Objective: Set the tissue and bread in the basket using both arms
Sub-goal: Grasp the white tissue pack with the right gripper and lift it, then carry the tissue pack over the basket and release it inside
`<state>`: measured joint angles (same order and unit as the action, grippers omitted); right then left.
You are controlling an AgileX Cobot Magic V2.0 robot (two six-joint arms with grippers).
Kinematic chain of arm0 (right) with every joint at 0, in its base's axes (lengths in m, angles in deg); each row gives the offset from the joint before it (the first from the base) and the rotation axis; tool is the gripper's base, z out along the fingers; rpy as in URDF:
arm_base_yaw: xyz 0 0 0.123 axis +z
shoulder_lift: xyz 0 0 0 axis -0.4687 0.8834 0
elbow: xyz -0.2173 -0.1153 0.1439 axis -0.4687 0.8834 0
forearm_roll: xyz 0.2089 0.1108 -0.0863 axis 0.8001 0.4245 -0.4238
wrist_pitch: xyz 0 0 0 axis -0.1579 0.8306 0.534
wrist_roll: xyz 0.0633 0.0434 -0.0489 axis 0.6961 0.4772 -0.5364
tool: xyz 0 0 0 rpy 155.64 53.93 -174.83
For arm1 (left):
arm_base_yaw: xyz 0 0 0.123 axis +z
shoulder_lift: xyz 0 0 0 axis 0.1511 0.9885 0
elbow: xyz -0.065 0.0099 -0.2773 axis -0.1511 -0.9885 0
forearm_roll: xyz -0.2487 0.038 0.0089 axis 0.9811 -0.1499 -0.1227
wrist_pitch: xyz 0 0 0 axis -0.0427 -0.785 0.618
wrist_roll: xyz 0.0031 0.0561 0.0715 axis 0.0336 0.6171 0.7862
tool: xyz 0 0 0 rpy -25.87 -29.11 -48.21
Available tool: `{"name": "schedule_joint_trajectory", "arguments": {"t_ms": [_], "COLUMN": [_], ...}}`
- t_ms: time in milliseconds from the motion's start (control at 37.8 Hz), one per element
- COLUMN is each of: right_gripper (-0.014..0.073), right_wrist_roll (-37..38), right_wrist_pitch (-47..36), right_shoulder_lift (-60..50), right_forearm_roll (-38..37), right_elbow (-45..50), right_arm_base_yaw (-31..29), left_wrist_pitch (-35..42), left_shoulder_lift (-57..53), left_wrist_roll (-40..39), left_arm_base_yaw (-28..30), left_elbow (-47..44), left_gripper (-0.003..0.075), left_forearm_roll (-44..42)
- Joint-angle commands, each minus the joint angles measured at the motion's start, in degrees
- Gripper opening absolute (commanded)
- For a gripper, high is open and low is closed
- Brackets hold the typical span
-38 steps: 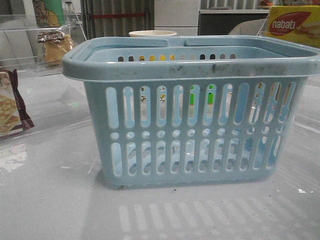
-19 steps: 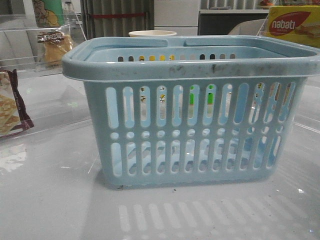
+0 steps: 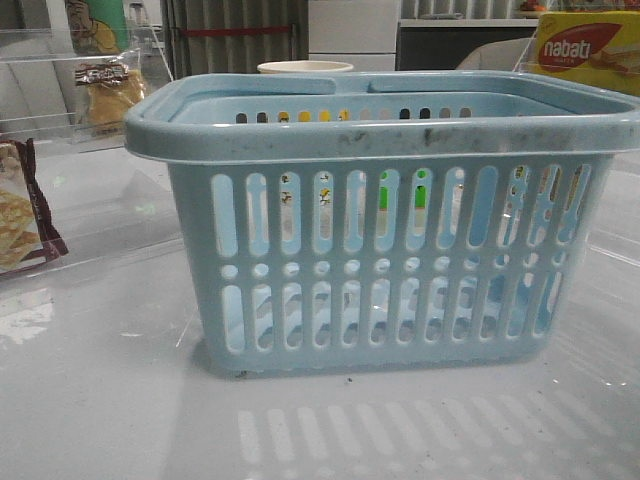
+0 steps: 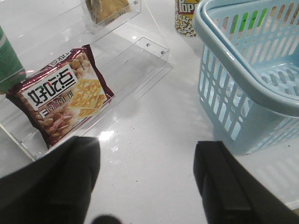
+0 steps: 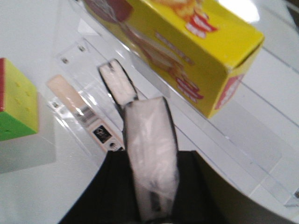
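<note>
Front view: the light blue basket (image 3: pixel 385 215) stands upright on the white counter (image 3: pixel 100 400), filling the middle; no hand shows here. At about ten o'clock from it, the bread (image 3: pixel 108 92) in its clear bag sits on a clear acrylic shelf (image 3: pixel 40 45), well apart from the basket. A maroon-edged snack bag (image 3: pixel 25 205) lies at nine o'clock, and a yellow nabati box (image 3: pixel 588 50) at one o'clock. A cream cup rim (image 3: pixel 305 67) peeks above the far basket edge. Left wrist view: the left hand (image 4: pixel 149 182) is released, its dark fingers (image 4: pixel 224 186) spread wide above bare counter, touching nothing; the snack bag (image 4: pixel 65 95) rests on a clear tray (image 4: pixel 140 56), the basket (image 4: pixel 252 79) just beside. Right wrist view: the right hand (image 5: pixel 152 186) is clenched on the tissue (image 5: pixel 149 158), a whitish dark-edged packet standing up between the fingers, near the yellow box (image 5: pixel 187 51) and a colour cube (image 5: pixel 16 100).
</note>
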<state>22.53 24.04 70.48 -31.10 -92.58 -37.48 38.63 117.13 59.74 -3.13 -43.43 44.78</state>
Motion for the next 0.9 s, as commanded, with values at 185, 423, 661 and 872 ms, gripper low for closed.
{"name": "schedule_joint_trajectory", "arguments": {"t_ms": [185, 423, 661, 872], "right_gripper": [0.0182, 0.0185, 0.0491, 0.0518], "right_wrist_roll": [-1.64, -1.68, -1.68, -3.86], "right_wrist_pitch": [7.08, 10.10, 9.40, 9.07], "right_shoulder_lift": [-13.67, -8.65, -3.43, -9.35], "right_forearm_roll": [0.29, 0.29, 0.20, -0.89], "right_elbow": [-2.21, 1.17, 1.70, 2.58], "right_arm_base_yaw": [15.14, 29.84, 32.71, 32.71], "left_wrist_pitch": [4.54, 4.54, 4.54, 4.54], "left_shoulder_lift": [0.48, 0.48, 0.48, 0.48], "left_wrist_roll": [0.01, 0.01, 0.01, 0.01], "left_arm_base_yaw": [-0.41, -0.41, -0.41, -0.41], "left_elbow": [1.61, 1.61, 1.61, 1.61], "left_gripper": [0.0488, 0.0488, 0.0488, 0.0488], "left_forearm_roll": [0.76, 0.76, 0.76, 0.76]}}
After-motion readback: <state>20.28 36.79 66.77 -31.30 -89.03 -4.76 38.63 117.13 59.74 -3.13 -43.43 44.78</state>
